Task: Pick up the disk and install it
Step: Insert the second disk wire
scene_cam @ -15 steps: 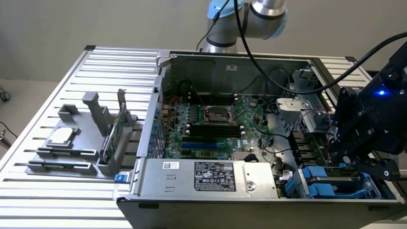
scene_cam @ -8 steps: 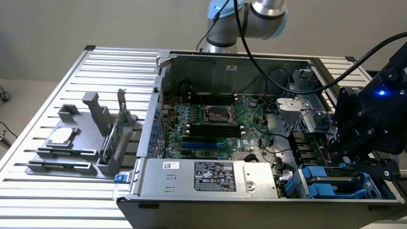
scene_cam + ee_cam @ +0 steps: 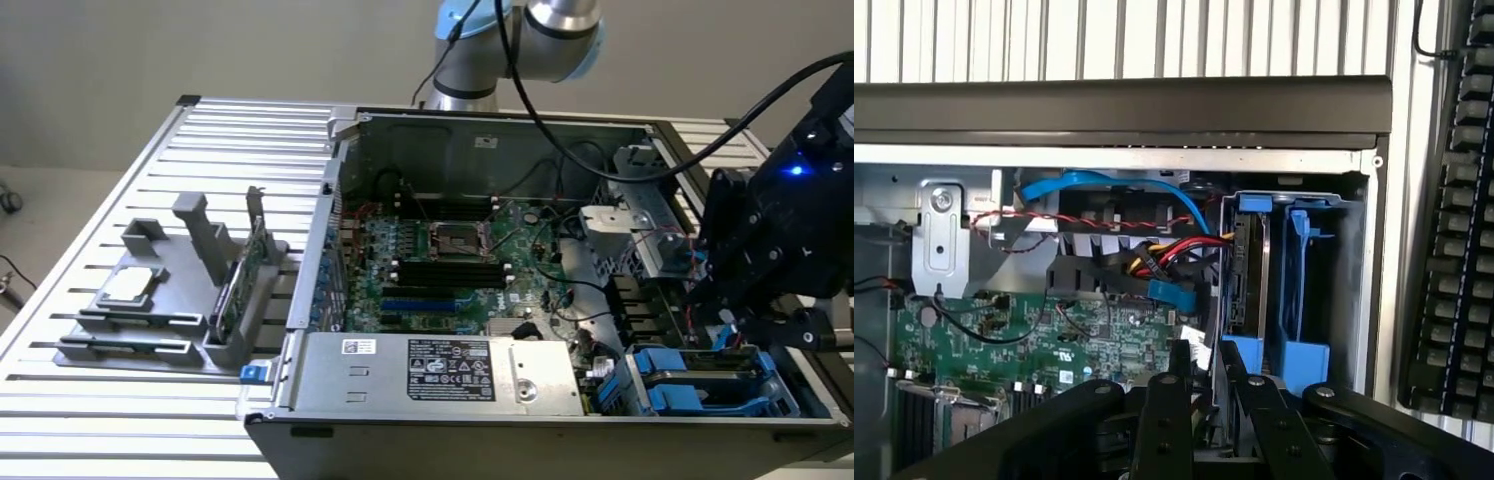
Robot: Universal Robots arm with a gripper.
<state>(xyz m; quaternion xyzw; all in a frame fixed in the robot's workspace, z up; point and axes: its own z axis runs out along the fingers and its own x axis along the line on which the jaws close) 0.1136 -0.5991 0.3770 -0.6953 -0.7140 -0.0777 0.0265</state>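
**Disk seated in the drive bay, gripper above it**

At nine o'clock in the exterior view, a grey plastic parts holder [image 3: 160,300] sits on the slatted silver metal worktop [image 3: 80,420]. A small square silver chip [image 3: 130,287] lies flat on it, and a thin green circuit card [image 3: 240,280] stands on edge in its slots. At the centre stands the open black-and-silver computer case [image 3: 534,425], with a green motherboard [image 3: 441,270] inside and a silver metal power supply box [image 3: 447,375] with a white label at six o'clock. At four o'clock in the case, the flat disk in its blue plastic carrier [image 3: 703,385] sits in the drive bay, next to an empty blue carrier slot. The black gripper [image 3: 747,300] hangs at three o'clock, just above the bay.

In the wrist view, the disk [image 3: 1246,290] stands on edge in the blue bay, with red, yellow and blue cables beside it. The jaws are part open; I cannot tell whether they touch the disk.
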